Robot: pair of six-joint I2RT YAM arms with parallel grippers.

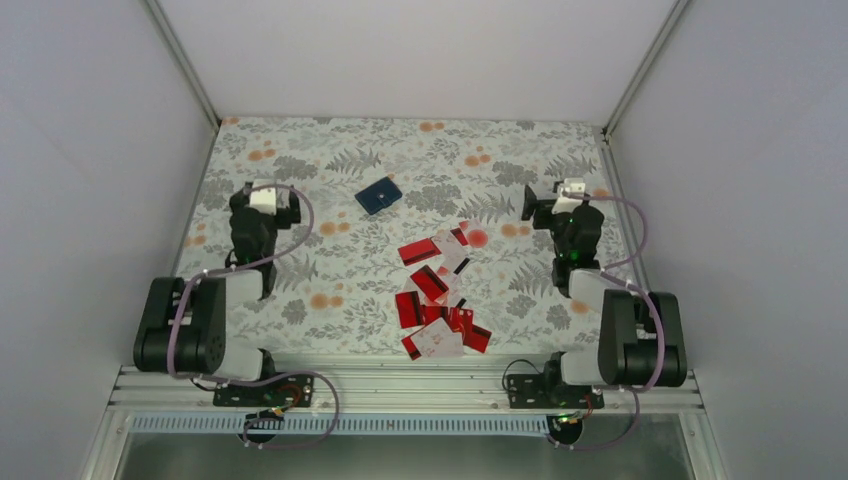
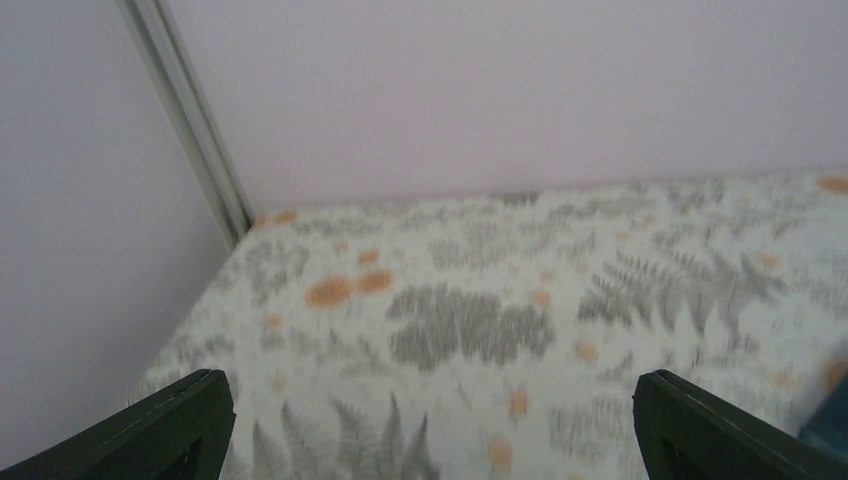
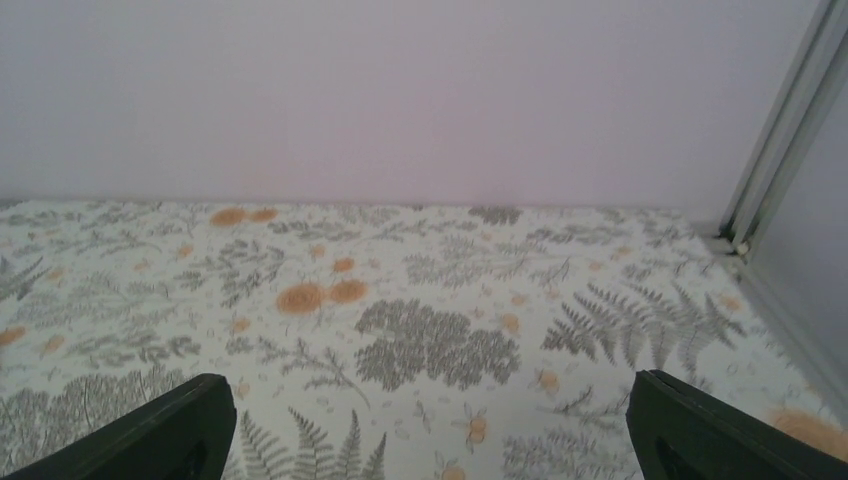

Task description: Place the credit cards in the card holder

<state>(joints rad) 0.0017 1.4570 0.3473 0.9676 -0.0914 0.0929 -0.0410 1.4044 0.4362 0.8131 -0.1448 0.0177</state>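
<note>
The credit cards (image 1: 437,293), mostly red with a few white ones, lie scattered and overlapping in the middle of the table towards its near edge. The card holder (image 1: 378,196), a dark navy square, lies folded farther back, beyond the cards. My left gripper (image 1: 267,195) hovers to the left of the holder, open and empty. My right gripper (image 1: 562,192) stands open and empty to the right of the cards. Each wrist view shows only floral cloth between wide-apart fingers (image 2: 165,430) (image 3: 150,435). A blurred blue sliver, perhaps the holder (image 2: 832,420), shows at the left wrist view's right edge.
A floral cloth (image 1: 300,160) covers the table. White walls close it in at the back and on both sides, with metal corner posts (image 1: 185,60) (image 1: 645,60). The arm bases sit on an aluminium rail (image 1: 400,385) at the near edge.
</note>
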